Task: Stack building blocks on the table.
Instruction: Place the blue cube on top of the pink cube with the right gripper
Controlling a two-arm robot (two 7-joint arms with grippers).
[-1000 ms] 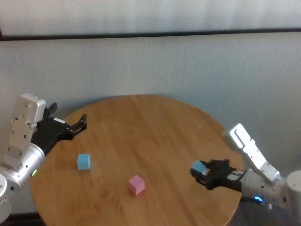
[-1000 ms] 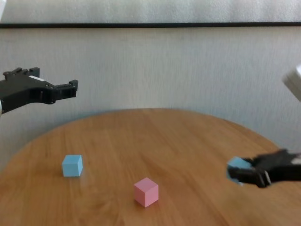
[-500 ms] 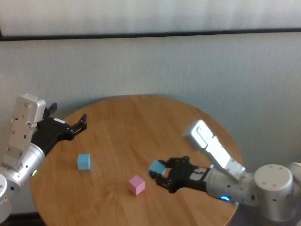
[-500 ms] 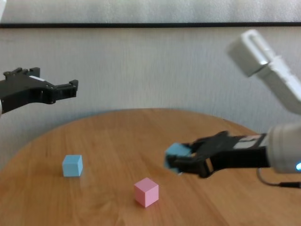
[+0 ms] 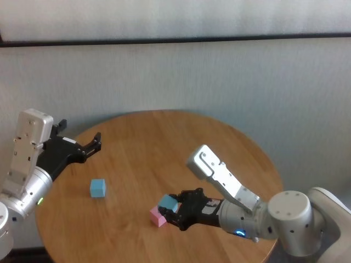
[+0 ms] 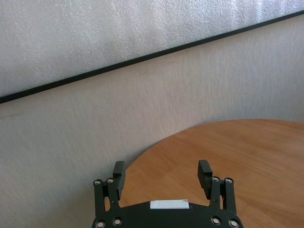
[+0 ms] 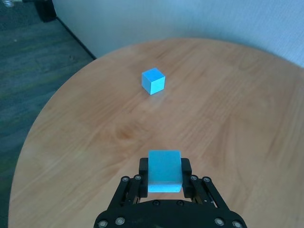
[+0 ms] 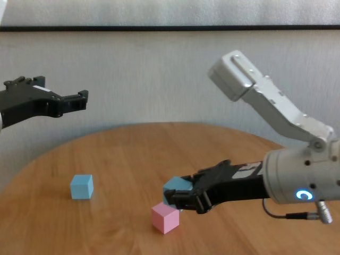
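Pink block (image 5: 158, 217) sits on the round wood-grain table (image 5: 164, 148), roughly mid-table. Just above it and slightly to its right, a light blue block (image 5: 168, 204) is clamped between the right gripper's (image 5: 173, 211) fingers; chest view shows it above the pink block's top, whether it touches cannot be told. In the right wrist view the held blue block (image 7: 165, 170) sits squarely between the two black fingers, filling the gap, front face sticking out past the fingertips. Pink block is hidden under it in that view.

Second light blue block (image 5: 97, 187) rests alone on the table's left side, well apart from the pink one; also seen in chest view (image 8: 82, 186) and right wrist view (image 7: 153, 80).

Right arm reaches in low from the right, forearm nearly level over the table, blue light on its housing.

Left gripper (image 5: 96, 143) hangs above the table's left rim, fingers spread apart, nothing between them; left wrist view shows the two fingers (image 6: 204, 177) open over the table's far edge.

Table top is warm brown, smooth. Behind it a pale textured wall (image 5: 219, 76) with a thin dark horizontal strip (image 5: 175, 39). Dark floor (image 7: 28, 57) beside the table in the right wrist view.
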